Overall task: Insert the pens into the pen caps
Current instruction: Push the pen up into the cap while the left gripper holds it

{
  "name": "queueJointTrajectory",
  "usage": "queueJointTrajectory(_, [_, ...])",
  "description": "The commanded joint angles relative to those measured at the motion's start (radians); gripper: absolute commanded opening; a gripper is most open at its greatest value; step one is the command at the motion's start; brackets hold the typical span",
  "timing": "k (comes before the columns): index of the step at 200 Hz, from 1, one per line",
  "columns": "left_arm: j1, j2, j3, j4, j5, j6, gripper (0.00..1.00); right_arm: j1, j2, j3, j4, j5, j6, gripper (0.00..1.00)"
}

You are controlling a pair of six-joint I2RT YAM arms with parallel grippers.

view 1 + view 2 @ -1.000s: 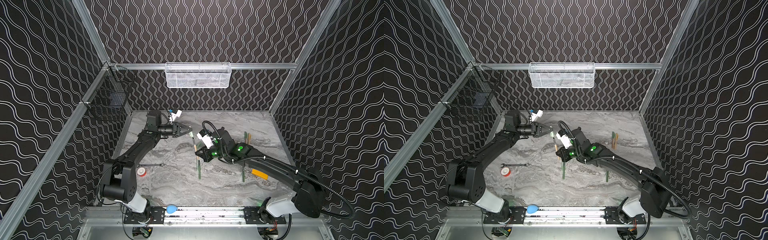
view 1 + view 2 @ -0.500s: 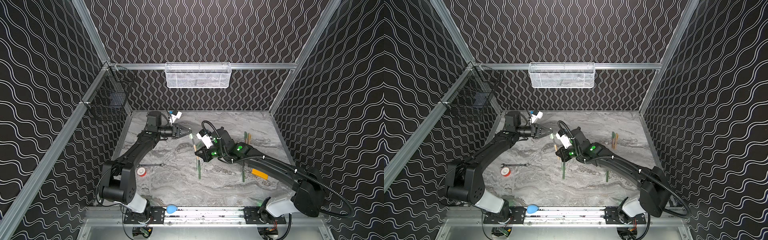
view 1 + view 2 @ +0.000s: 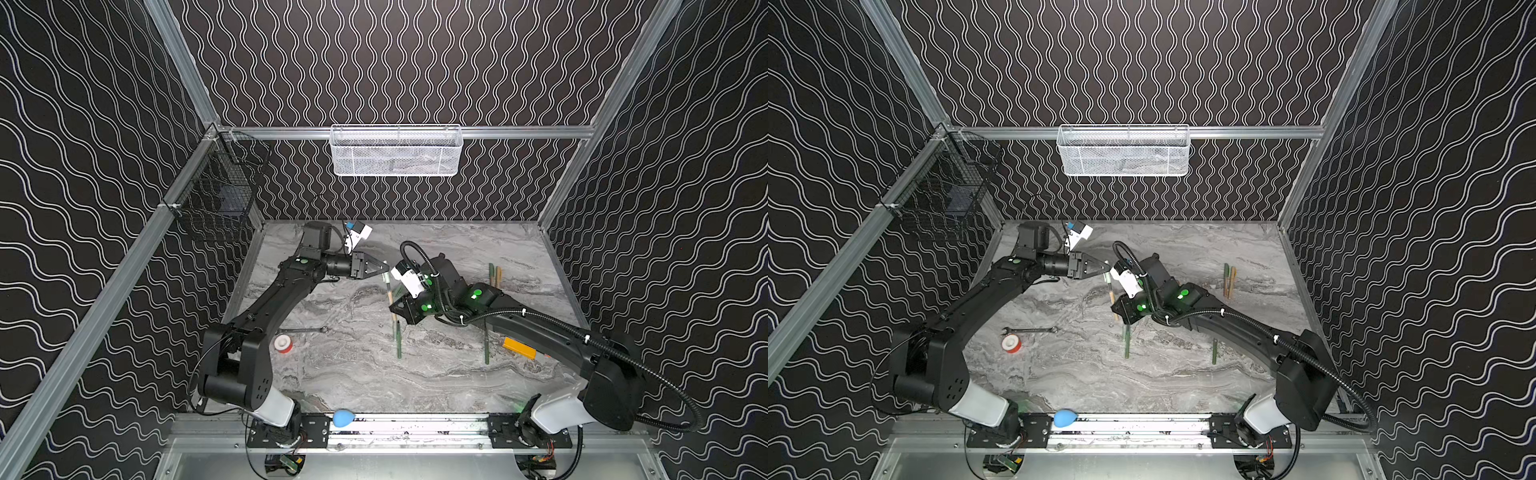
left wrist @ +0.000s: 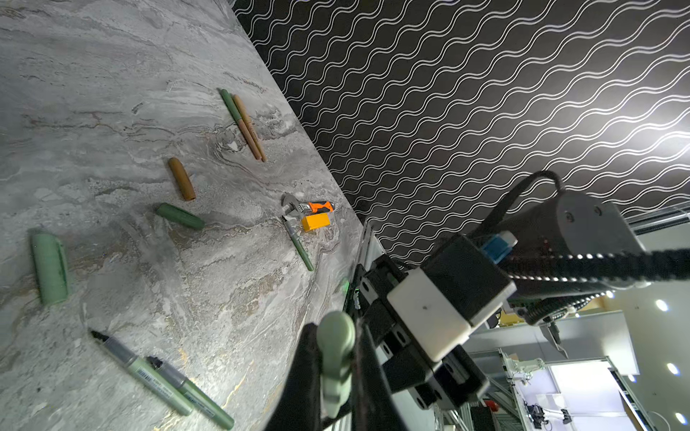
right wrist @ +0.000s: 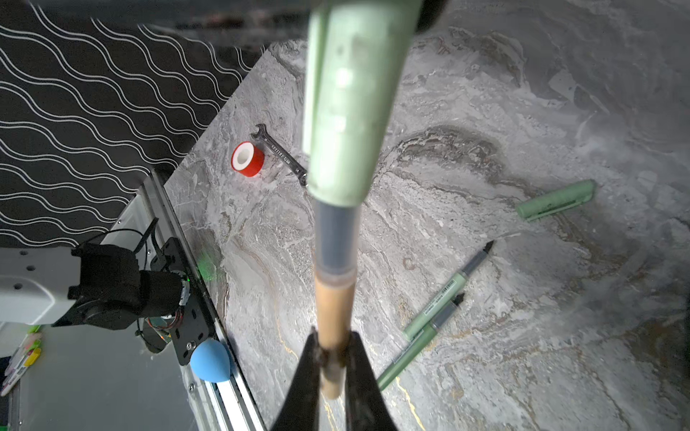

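Marbled tabletop (image 3: 415,386), rear-centre: pale green cap (image 4: 336,332) clamped in left gripper (image 4: 336,358); tan pen (image 5: 333,298) clamped in right gripper (image 5: 331,347), tip entered in cap.

The grey veined stone-look tabletop (image 5: 522,93) is smooth, slightly glossy; on it the pale green plastic pen cap (image 5: 556,199) looks matt, the silver metal wrench (image 5: 280,153) shiny

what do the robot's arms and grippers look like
The left arm and right arm are matte black with white base shells and green joint lights. The left gripper and right gripper have slim black fingers tapering to points. A ribbed black cable loops along the right arm.
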Motion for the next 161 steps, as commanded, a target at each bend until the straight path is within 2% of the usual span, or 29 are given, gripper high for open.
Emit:
queueJointTrajectory(1, [-0.008,0.006,0.011,-0.058,0.017,0.058,0.00,-0.006,0.001,0.018,0.044,0.027,-0.008,0.07])
queueJointTrajectory(77, [-0.031,0.004,0.034,-0.197,-0.041,0.182,0.00,-0.030,0.009,0.044,0.053,0.034,0.004,0.06])
queueJointTrajectory(131, [-0.048,-0.006,0.022,-0.183,-0.021,0.175,0.00,-0.046,0.045,0.106,0.049,0.029,-0.013,0.06])
queueJointTrajectory(140, [-0.048,-0.007,0.018,-0.174,-0.019,0.167,0.03,-0.049,0.057,0.127,0.044,0.029,-0.019,0.06])
queueJointTrajectory(161, [-0.048,-0.002,0.025,-0.171,-0.015,0.162,0.17,-0.060,0.074,0.158,0.038,0.014,-0.030,0.06])
